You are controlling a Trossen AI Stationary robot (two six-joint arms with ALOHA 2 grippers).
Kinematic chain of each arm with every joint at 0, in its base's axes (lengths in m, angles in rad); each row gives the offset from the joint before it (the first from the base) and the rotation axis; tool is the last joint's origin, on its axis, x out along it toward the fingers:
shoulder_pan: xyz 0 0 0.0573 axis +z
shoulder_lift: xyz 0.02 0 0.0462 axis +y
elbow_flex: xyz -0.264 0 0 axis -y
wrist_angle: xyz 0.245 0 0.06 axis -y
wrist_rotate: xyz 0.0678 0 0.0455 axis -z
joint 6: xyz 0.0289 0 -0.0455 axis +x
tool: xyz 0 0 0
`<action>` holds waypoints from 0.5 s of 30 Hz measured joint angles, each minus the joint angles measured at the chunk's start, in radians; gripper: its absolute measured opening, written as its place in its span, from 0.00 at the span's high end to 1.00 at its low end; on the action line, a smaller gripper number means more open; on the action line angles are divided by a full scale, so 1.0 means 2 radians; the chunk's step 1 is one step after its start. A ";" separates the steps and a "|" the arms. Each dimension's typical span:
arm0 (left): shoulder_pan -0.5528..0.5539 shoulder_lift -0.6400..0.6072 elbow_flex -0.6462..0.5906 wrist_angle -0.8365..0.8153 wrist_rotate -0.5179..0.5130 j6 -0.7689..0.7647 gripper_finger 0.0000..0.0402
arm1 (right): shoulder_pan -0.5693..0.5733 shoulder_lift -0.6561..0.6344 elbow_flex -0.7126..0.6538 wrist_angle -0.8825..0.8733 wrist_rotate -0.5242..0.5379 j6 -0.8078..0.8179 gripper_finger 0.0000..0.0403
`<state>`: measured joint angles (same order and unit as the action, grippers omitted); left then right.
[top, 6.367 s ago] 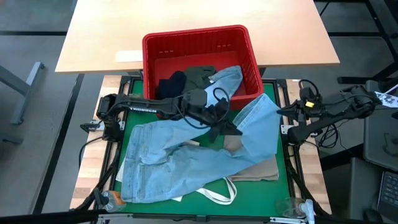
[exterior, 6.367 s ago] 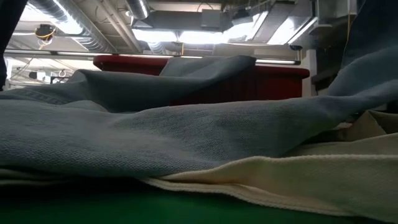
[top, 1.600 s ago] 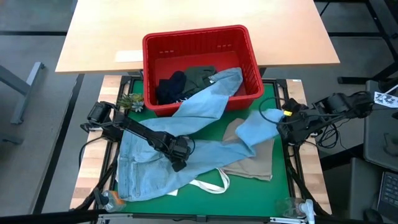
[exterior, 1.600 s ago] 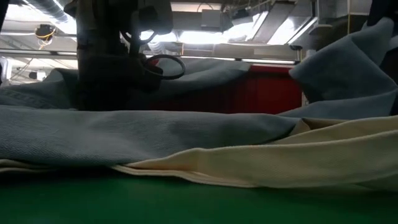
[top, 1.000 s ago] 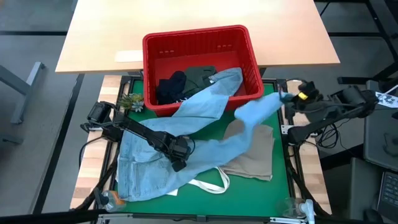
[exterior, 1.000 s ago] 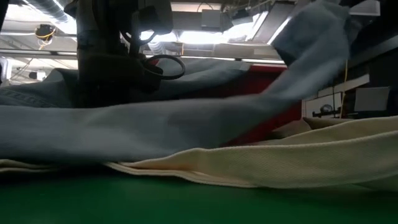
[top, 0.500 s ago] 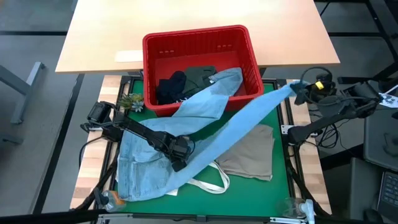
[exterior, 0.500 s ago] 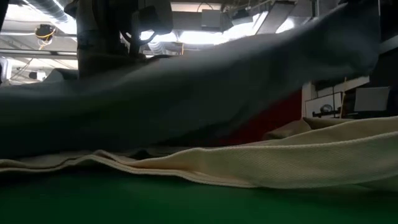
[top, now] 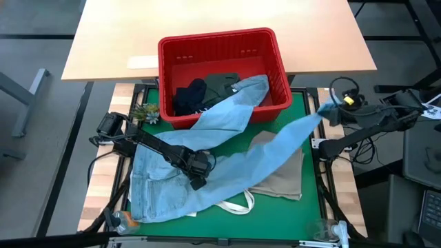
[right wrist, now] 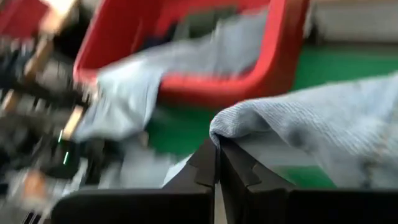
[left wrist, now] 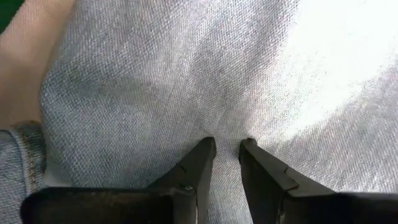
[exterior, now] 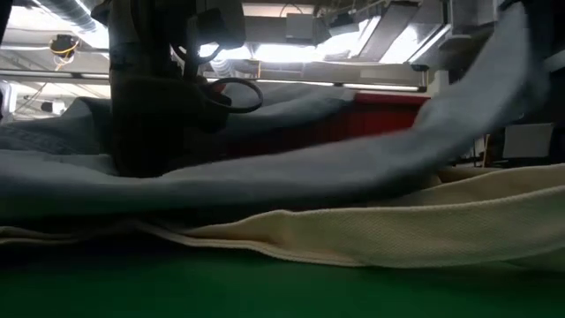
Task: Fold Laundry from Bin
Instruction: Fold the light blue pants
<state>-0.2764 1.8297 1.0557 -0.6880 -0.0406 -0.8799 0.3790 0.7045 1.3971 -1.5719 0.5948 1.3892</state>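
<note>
The light blue jeans [top: 162, 186] lie on the green mat. One leg [top: 238, 96] runs up over the rim into the red bin [top: 220, 43]. The other leg [top: 275, 146] stretches diagonally toward the table's right edge. My left gripper [top: 198, 180] points straight down on the jeans where the legs meet, and is part open on the denim [left wrist: 225, 146]. My right gripper [top: 329, 108] hangs above the mat's right edge, shut on that leg's end [right wrist: 217, 144]. A dark navy garment [top: 187, 96] and an olive one [top: 220, 83] lie in the bin. My left gripper comes from above, pointing down, with its fingertips [left wrist: 205, 151] on the denim where the legs meet [left wrist: 224, 127]; creases run toward the narrow gap between them. The jeans lie flat on the mat under it. My right gripper pinches the hem end of the leg [right wrist: 214, 132] between its two shut fingers, slanting down from the table's right side. The leg end is lifted clear and the leg runs down, slightly sagging, to the mat.
A beige garment [top: 281, 176] lies under the stretched leg at the mat's right. A white tote's handle [top: 236, 205] shows near the front edge, and its cream cloth [exterior: 397, 230] fills the low view's foreground. The bin stands at the mat's far edge, with a wooden table [top: 207, 17] behind.
My right gripper has pulled the leg's end up and toward the table's right edge, rolling its wrist, then eased back a little. The leg, bunched over the beige garment before, is now drawn out in a long diagonal, slightly slack. The part under my left gripper stayed put.
</note>
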 joint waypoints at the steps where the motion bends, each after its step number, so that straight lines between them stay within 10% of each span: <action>1: 0.000 0.000 0.000 0.000 0.000 0.000 0.80 | 0.000 0.000 0.000 0.000 -0.028 0.001 0.99; 15: 0.000 0.000 -0.001 0.006 0.001 0.000 0.80 | 0.000 0.014 -0.073 0.001 -0.236 0.009 0.99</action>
<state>-0.2760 1.8297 1.0546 -0.6762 -0.0388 -0.8800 0.3791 0.7319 1.2519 -1.5696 0.1218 1.4073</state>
